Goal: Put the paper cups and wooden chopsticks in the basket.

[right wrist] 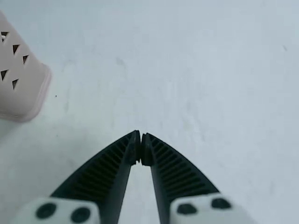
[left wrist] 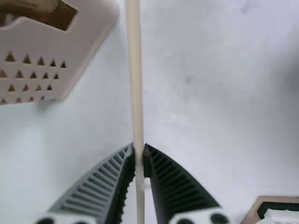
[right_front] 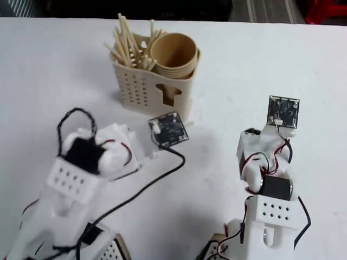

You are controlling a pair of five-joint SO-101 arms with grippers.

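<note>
The left gripper (left wrist: 138, 161) is closest, its dark ribbed fingers (left wrist: 112, 177) pinching a single wooden chopstick (left wrist: 134, 84) near one end, so the long free part runs out ahead of them over the white surface (left wrist: 224, 93); held like this, the stick can probably be led tip-first toward the opening of the basket (left wrist: 51, 60), whose perforated wall stands just beside the stick's line; in the high view the left arm (right_front: 92, 157) sits close to the basket's front corner, with its wrist camera board (right_front: 168, 130) near the wall; the basket already holds stacked paper cups (right_front: 173, 54) on one side and a leaning bundle of chopsticks (right_front: 126, 43) on the other, so the task looks nearly done; the right gripper (right wrist: 140, 147) has its fingers pressed together on nothing, over bare surface, the basket's corner off to one side, seemingly parked out of the way; the crowded bundle and the cup rims could block the incoming stick; a black cable (right_front: 146, 189) trails across the surface beside the left arm.
</note>
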